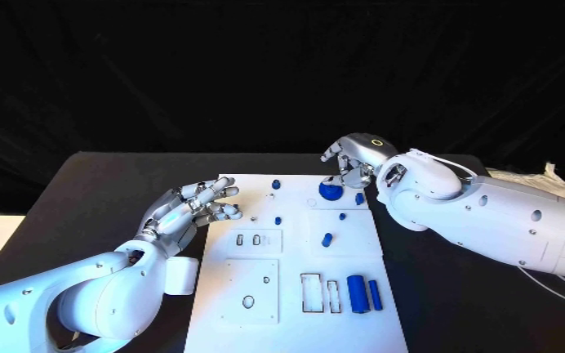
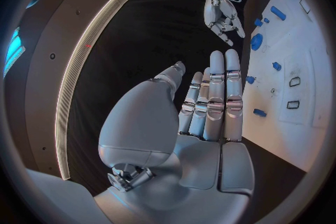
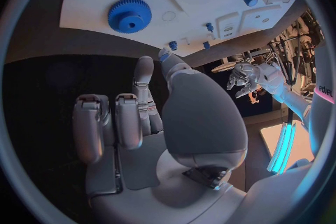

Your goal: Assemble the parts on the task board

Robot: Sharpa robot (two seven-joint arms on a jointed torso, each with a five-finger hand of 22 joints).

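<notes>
Table (image 1: 117, 181): black, carrying the white task board (image 1: 295, 320) at its middle.
Left hand (image 1: 189, 210): at the board's left edge, fingers (image 2: 217, 89) straight and together, grasping nothing.
Right hand (image 1: 353, 165): over the board's far right corner, fingers (image 3: 143, 75) loosely curled, nothing in them.
Blue gear (image 3: 128, 14): flat on the board just beside the right hand.
Two blue cylinders (image 1: 364, 293): lying side by side near the board's near right edge.
Small blue pegs (image 1: 277, 184): scattered along the far part.
</notes>
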